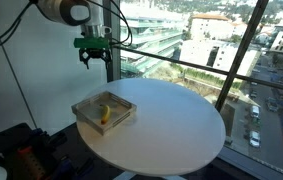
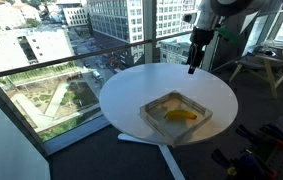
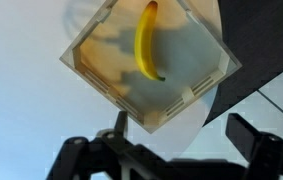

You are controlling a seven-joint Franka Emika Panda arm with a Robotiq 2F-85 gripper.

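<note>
Big round white table [image 1: 181,120] fills the middle of both exterior views. On it sits a light wooden square tray [image 1: 82,105], left of centre in an exterior view, near the table's edge. The banana [image 3: 148,45] lies inside, upper middle of the wrist view, running roughly top to bottom. The pincer [image 1: 92,58] hangs well above, upper left, jaws spread wide, holding nothing. Imo a clean grab means centring over the banana's middle, jaws across its thin width, clear of the tray walls.
</note>
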